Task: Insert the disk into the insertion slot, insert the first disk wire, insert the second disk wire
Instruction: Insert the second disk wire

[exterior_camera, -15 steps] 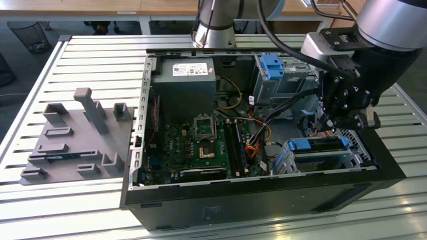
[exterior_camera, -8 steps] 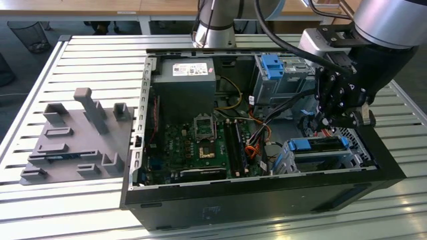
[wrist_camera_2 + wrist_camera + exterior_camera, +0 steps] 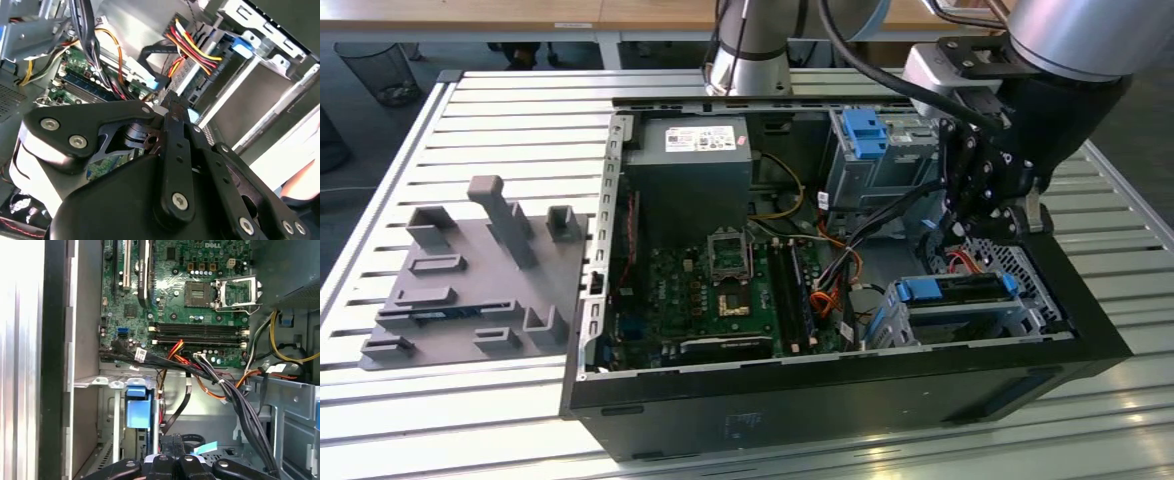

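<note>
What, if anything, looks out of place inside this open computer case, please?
The processor socket on the motherboard is empty, its metal cover flipped open, and loose cables hang untidily across the case near the disk. Nothing looks spilled or damaged.

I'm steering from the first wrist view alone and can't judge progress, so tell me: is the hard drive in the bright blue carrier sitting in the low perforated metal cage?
Observer: Yes, in the exterior view the flat hard drive in its bright blue plastic carrier lies inside the low perforated silver metal cage.
Operator: Where's the gripper?
Observer: The black gripper hangs over the cage's end nearer the taller grey metal bay with a blue latch.
Operator: Anything outside the case?
Observer: A grey plastic fixture sits on the slatted table, at the exterior view's left.
</note>
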